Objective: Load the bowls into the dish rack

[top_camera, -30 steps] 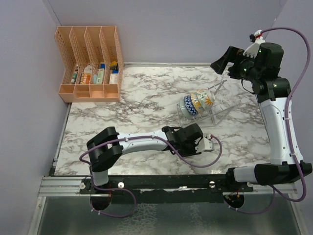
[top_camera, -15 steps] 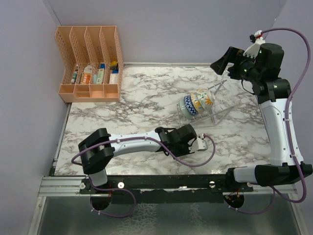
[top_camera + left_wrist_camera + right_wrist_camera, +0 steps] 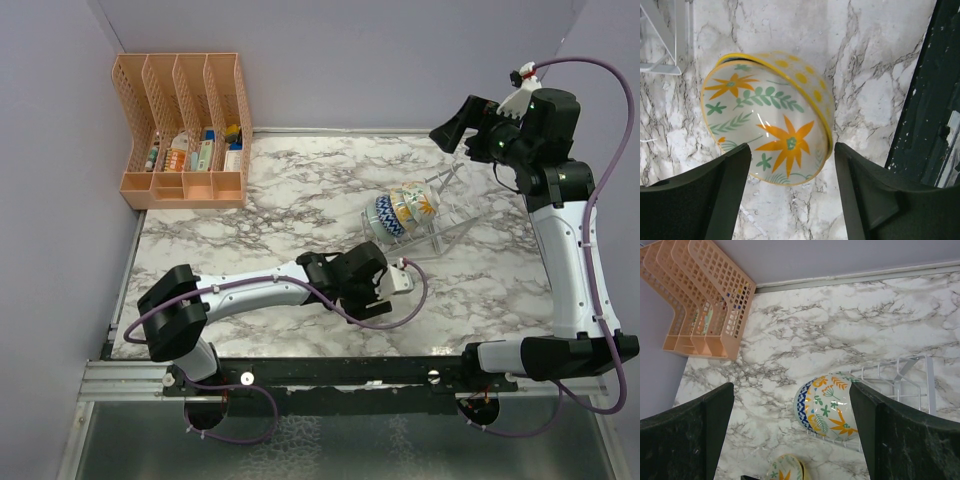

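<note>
On the counter (image 3: 290,200) near its front edge, the left pincer (image 3: 790,150) hangs wide open over the yellow bowl (image 3: 770,125), a finger on either side, not clamped. Right of it, the blue-orange floral bowl (image 3: 822,410) stands on edge in the dish rack (image 3: 440,228). The right pincer (image 3: 791,390) gapes empty, high above the rack. Since a second ago the left pincer has slid leftward; the right pincer is unchanged.

The left gripper (image 3: 401,279) is low over the marble table (image 3: 280,200). Just past its tip sits the dish rack (image 3: 445,232), with bowls (image 3: 400,210) standing on edge inside. The right gripper (image 3: 452,125) is up high, with the rack lower down on its near side. The orange organizer (image 3: 185,130) is far off to the left gripper's left.
</note>
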{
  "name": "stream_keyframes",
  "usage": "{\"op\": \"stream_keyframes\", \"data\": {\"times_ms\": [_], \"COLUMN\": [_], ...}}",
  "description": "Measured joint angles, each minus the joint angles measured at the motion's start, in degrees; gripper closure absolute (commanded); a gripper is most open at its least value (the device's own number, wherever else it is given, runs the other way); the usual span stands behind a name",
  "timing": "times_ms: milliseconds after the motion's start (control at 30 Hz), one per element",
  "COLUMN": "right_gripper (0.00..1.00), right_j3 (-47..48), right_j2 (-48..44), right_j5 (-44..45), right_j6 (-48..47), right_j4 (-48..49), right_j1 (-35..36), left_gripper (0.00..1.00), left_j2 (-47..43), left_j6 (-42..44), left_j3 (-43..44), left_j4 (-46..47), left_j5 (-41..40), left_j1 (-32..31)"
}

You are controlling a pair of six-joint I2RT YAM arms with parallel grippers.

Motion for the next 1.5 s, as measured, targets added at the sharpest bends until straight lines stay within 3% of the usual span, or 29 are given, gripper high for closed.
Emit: {"op": "stream_keyframes", "data": {"times_ms": [367, 667, 1033, 1267, 1500], "right_gripper": [0.02, 0.02, 0.02, 0.02, 0.02], "right_j3": [-0.3, -0.4, -1.6, -2.1, -2.3], "right_j2": [0.0, 0.0, 0.0, 0.0, -0.3], "right_j5": [0.0, -0.2, -0.1, -0.2, -0.1], "right_j6": [-0.4, -0.4, -1.0, -1.0, -1.2], "right_j4": [0.0, 0.0, 0.0, 0.0, 0.0], "right_j1": [0.0, 0.0, 0.0, 0.0, 0.0], "left_gripper": [0.11, 0.11, 0.08, 0.09, 0.16], "left_j2": [-4.5, -5.8, -13.5, -6.3, -1.7], "left_j6": [2.2, 3.3, -5.4, -13.5, -18.6], "left_j3": [-7.2, -8.6, -6.8, -7.8, -8.4], "left_j4": [0.2, 0.7, 4.0, 8.6, 12.5], "left_j5": [0.7, 0.6, -1.5, 3.5, 10.9], "left_j1": [3.8, 4.0, 10.1, 16.1, 17.7]}}
